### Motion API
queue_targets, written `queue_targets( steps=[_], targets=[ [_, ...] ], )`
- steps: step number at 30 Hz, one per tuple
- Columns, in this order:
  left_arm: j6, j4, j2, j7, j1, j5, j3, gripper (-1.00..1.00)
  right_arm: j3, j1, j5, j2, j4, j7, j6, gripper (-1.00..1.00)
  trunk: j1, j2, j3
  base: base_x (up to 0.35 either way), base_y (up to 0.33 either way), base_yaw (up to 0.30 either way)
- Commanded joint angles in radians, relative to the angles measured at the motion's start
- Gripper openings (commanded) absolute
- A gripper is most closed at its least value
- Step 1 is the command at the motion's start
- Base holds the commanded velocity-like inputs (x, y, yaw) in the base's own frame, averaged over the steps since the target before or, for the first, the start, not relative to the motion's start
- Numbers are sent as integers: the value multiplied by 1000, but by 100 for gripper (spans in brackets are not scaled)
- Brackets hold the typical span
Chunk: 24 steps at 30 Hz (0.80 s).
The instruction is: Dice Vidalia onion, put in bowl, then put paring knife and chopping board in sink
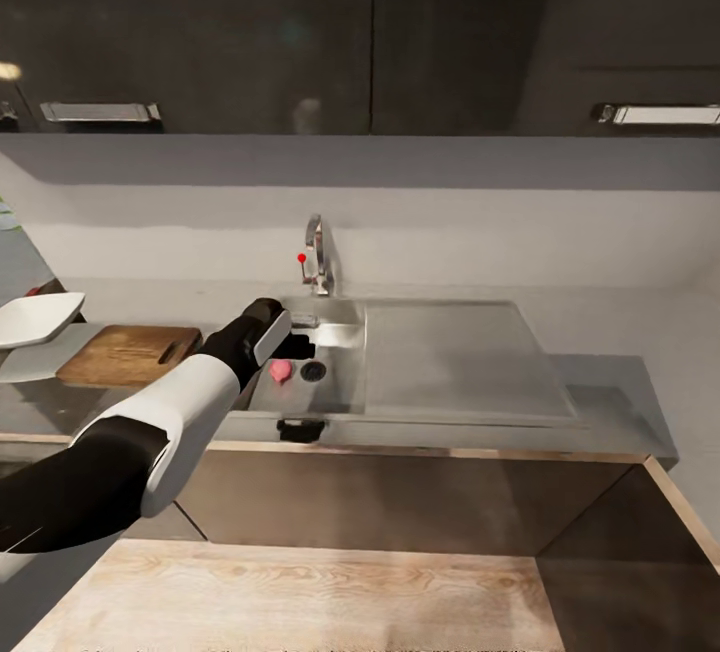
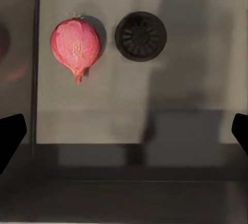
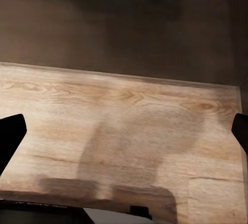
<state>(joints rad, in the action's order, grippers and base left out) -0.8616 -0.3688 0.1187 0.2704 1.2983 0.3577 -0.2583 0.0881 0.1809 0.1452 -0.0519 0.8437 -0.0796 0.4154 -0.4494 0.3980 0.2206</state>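
My left hand (image 1: 300, 344) hangs over the sink (image 1: 340, 332), fingers spread wide and holding nothing, with the Vidalia onion (image 2: 75, 47) lying on the basin floor just beside the round drain (image 2: 140, 36). From the wrist camera the pink bulb sits ahead of the open fingertips (image 2: 10, 136) and off to one side of the gap between them, not yet between them. My right hand (image 3: 124, 136) is also open and empty, pointed down at the wooden plank floor (image 3: 129, 110). The chopping board (image 1: 128, 354) waits bare on the surface to the left of the sink, the white bowl (image 1: 35, 320) just past it; I cannot make out the paring knife. As I judge it, the job has barely begun: the onion is still to be lifted out, diced and bowled, and the knife and board are still to go into the sink.
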Motion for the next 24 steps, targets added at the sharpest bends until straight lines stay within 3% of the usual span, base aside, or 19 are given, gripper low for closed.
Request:
queue_targets(
  steps=[1, 14, 24],
  targets=[
    [-1, -1, -1, 7, 0, 10, -7, 100, 7, 0, 8, -2, 2, -8, 2, 100, -1, 2, 3, 0, 0, 48],
    [10, 0, -2, 7, -6, 10, -8, 100, 7, 0, 8, -2, 2, -8, 2, 100, -1, 2, 20, 129, 64, 59],
    [9, -1, -1, 7, -31, 10, -9, 100, 7, 0, 8, -2, 2, -8, 2, 100, -1, 2, 34, 12, 4, 73]
  ],
)
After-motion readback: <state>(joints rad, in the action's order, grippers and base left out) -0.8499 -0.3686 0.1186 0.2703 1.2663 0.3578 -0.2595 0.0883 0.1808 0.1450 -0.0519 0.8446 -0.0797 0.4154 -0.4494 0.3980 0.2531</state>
